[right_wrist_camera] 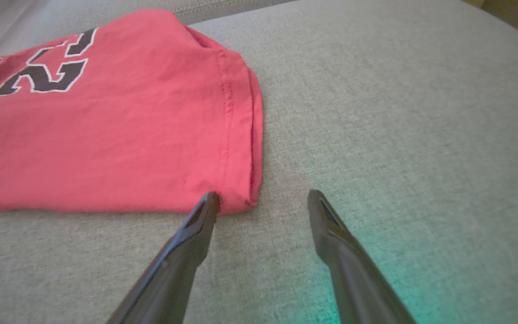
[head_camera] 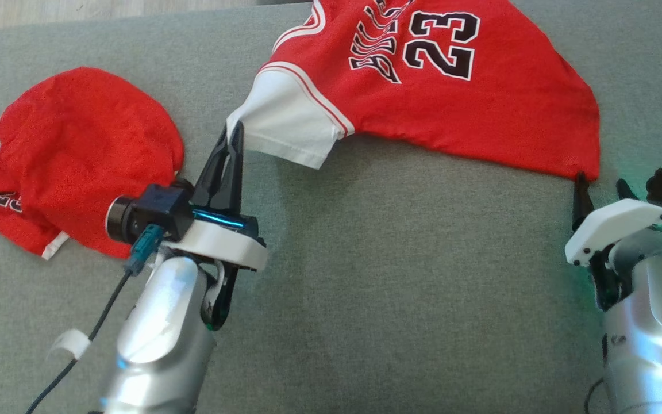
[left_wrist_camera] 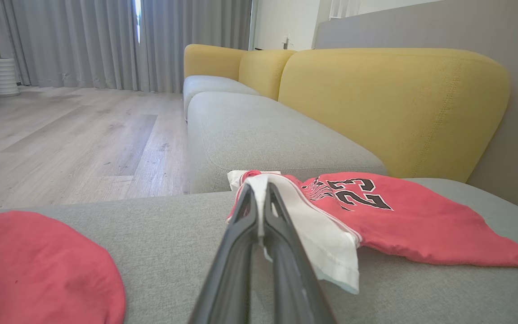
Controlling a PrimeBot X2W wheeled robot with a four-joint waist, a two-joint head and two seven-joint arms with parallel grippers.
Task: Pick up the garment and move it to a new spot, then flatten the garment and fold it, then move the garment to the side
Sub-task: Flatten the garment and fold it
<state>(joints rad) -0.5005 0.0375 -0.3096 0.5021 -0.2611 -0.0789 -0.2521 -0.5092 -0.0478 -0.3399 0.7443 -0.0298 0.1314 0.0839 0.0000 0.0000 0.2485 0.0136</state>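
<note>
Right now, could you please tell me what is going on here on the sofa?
A two-armed robot is working on a red number 23 jersey spread on a grey sofa cushion. Its left end effector is shut on the jersey's white sleeve. Its right end effector is open at the jersey's lower corner, with one finger right at the hem and nothing gripped yet. A second red garment lies bunched at the robot's left.

A home living room — yellow-backed sofa (left_wrist_camera: pixel 394 103), grey curtains (left_wrist_camera: pixel 83 40), wooden floor (left_wrist_camera: pixel 61 144)
</note>
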